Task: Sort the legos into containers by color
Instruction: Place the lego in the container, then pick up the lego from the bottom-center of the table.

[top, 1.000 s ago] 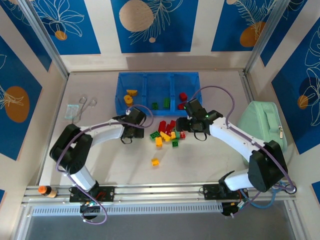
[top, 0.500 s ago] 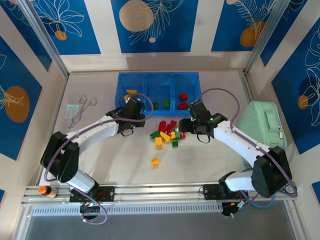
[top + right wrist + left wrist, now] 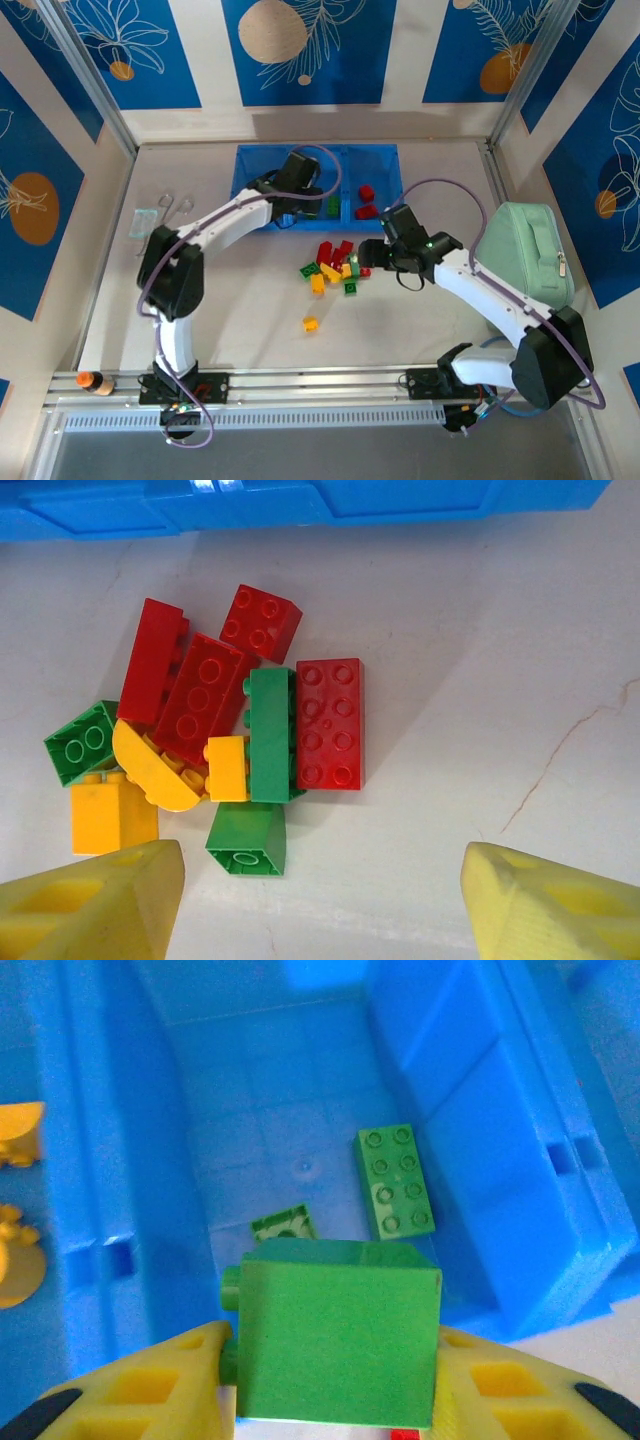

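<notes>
My left gripper [image 3: 300, 196] hangs over the middle compartment of the blue tray [image 3: 262, 160], shut on a green brick [image 3: 338, 1332] between its yellow fingers [image 3: 150, 1380]. Below it in that compartment lie a flat green brick [image 3: 395, 1180] and a smaller green piece [image 3: 282, 1225]. Yellow pieces [image 3: 15, 1260] are in the left compartment and two red bricks [image 3: 366, 200] in the right one. My right gripper [image 3: 372, 256] stands open at the right side of the mixed pile [image 3: 335, 265]. Its fingers [image 3: 100, 900] straddle bare table just short of a red brick [image 3: 328, 723] and green bricks [image 3: 248, 838].
A single yellow brick [image 3: 310, 323] lies alone nearer the front edge. The mint-green pouch [image 3: 525, 250] sits at the right wall. A clear plastic bag [image 3: 150, 220] lies at the left, and a small orange bottle [image 3: 90, 381] rests on the front rail.
My left arm has swung from beside the pile up and right to over the tray's middle compartment, carrying the green brick. My right gripper barely moved, staying open.
</notes>
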